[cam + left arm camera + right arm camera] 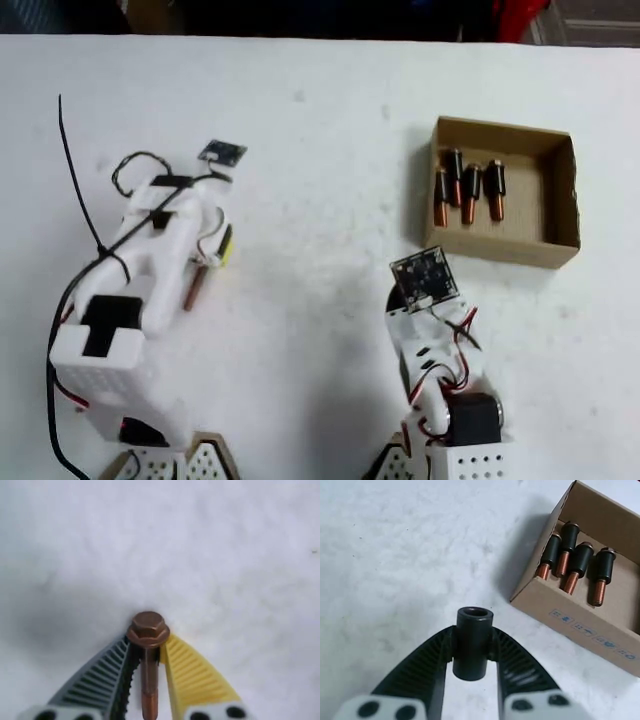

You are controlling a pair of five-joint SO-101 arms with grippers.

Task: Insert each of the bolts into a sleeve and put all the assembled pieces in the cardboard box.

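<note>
Copper bolt (147, 630) in L end effector (147, 641); sleeve (472, 642) in R (472, 632), prob. lengthwise.

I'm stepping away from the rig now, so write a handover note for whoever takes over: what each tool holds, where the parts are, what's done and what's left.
Left tool: shut on a bare copper bolt, over the white table, well away from the box.
Right tool: shut on an empty black sleeve, close to the cardboard box.
Done: four assembled pieces lie side by side in the box.
Left: bring the two arms together, insert the bolt into the sleeve, then put that piece in the box with the others.
</note>
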